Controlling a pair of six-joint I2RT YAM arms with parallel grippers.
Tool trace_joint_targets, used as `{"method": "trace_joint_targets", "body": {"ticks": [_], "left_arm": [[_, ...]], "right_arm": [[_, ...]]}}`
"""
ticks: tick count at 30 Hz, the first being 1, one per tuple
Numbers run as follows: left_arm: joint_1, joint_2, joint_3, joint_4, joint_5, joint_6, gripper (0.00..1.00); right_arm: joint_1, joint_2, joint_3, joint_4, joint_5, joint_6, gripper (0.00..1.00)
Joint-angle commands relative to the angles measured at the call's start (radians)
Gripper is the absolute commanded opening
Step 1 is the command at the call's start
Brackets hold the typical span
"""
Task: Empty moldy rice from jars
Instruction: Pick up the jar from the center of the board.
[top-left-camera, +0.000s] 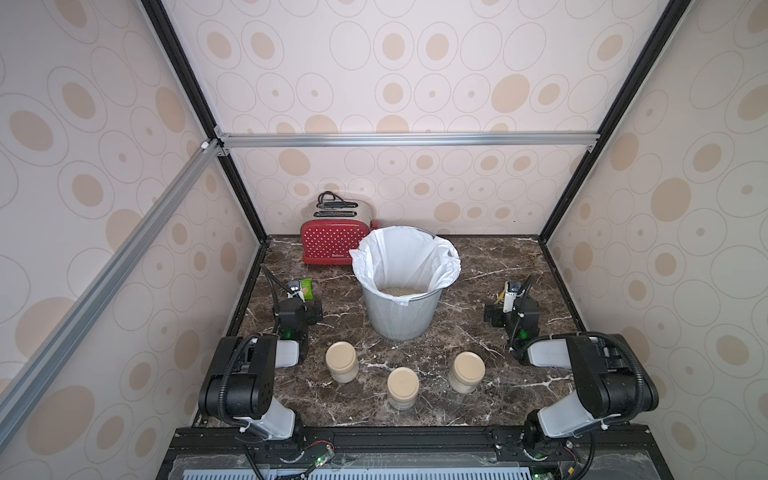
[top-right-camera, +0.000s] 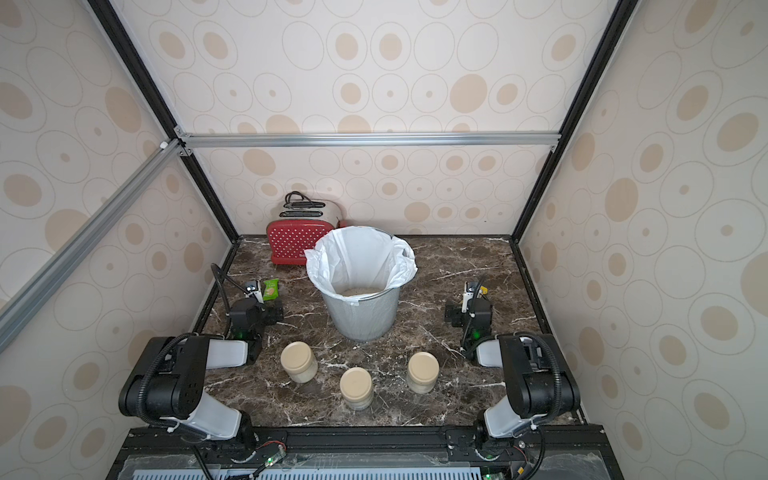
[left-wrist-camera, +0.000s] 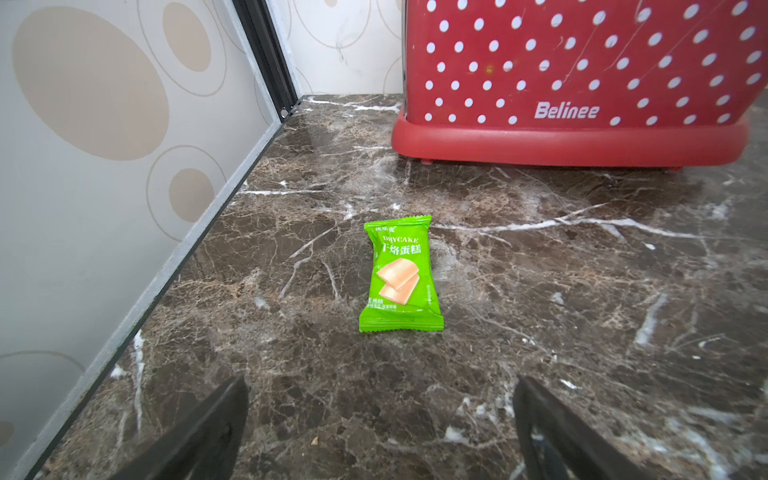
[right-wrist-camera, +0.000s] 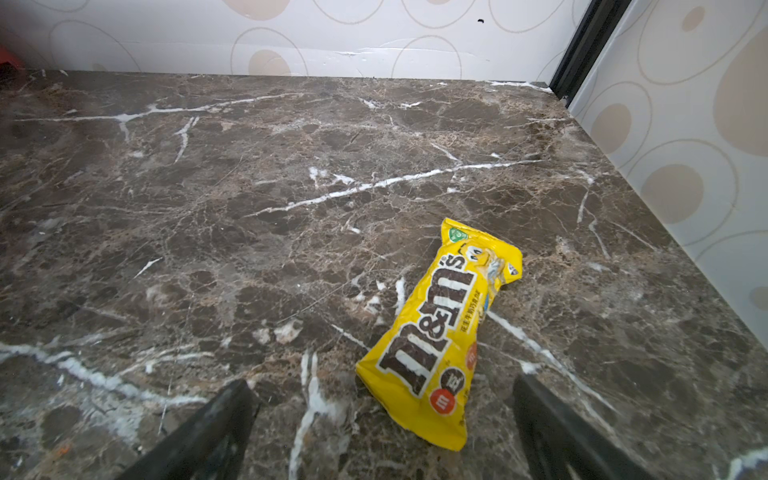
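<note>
Standing in a row on the bench (top-left-camera: 478, 257) in front of the bin (top-left-camera: 401, 316), the three jars (top-left-camera: 402, 384) are squat clear glass with flat beige lids on, each holding pale off-white moldy rice (top-left-camera: 343, 377). More grains lie at the bottom of the bin's white liner (top-left-camera: 399, 257). Behind the bin stands a red polka-dot toaster (top-left-camera: 334, 245). The bench is dark veined marble, walled by circle-patterned panels (top-left-camera: 415, 83). Left of the bin, the left gripper (left-wrist-camera: 380, 388) hangs wide and empty near a green snack packet (left-wrist-camera: 401, 274); right of it, the right gripper (right-wrist-camera: 384, 386) gapes wide by a yellow candy bag (right-wrist-camera: 440, 332).
</note>
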Motion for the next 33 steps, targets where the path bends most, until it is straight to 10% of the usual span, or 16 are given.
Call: {"method": "trace_joint_targets", "body": {"ticks": [1, 16, 20, 33], "left_arm": [[0.005, 0.001, 0.028, 0.01, 0.007, 0.02, 0.99], [0.007, -0.019, 0.002, 0.051, -0.008, 0.016, 0.99], [0.006, -0.18, 0.106, -0.296, -0.162, -0.058, 0.99], [0.005, -0.654, 0.357, -1.045, 0.132, -0.148, 0.99]], "right_arm": [[-0.003, -0.004, 0.018, 0.003, -0.009, -0.015, 1.0], [-0.007, -0.007, 0.016, 0.008, -0.012, -0.014, 1.0], [0.007, -0.031, 0.006, 0.026, 0.027, -0.022, 1.0], [0.081, -0.49, 0.318, -1.017, 0.122, 0.171, 1.0]]}}
